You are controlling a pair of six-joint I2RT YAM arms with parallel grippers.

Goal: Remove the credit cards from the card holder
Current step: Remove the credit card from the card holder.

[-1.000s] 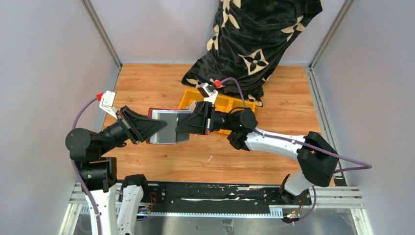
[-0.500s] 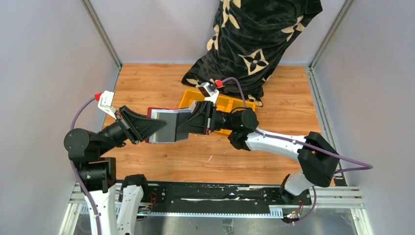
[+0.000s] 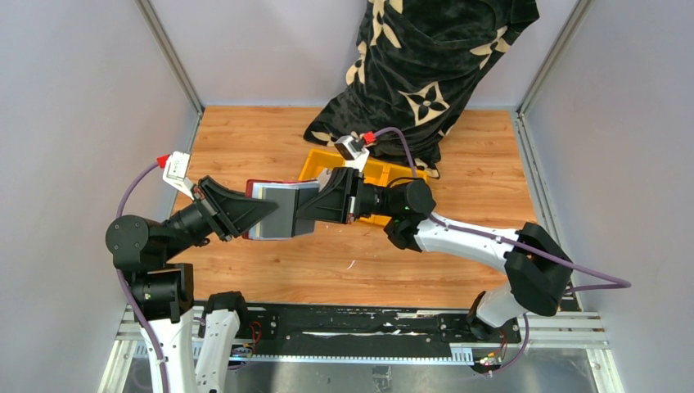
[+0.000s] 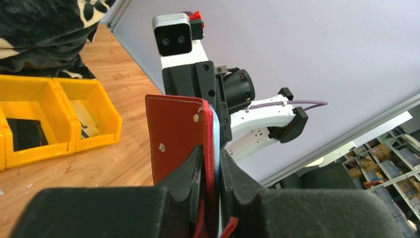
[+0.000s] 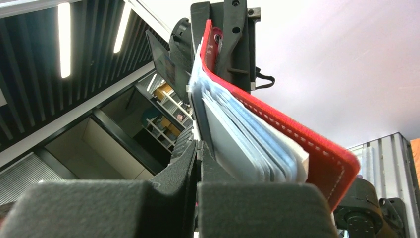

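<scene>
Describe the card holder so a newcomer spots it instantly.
Above the middle of the wooden table, the left end effector and right end effector meet. The small dark red leather folding wallet stands pinched in the left one, off the surface, unlike the yellow plastic bin behind.

**Robotics laboratory, enclosed test cell.** A left arm and a right arm are bolted to a black mounting rail at 6 o'clock of a wooden surface. Plain grey panels set between aluminium posts close the cell at 9, 12 and 3 o'clock. Each arm carries a wrist camera. Beyond the cell, the wrist views show ceiling strip lights and storage racks loaded with bins.
</scene>
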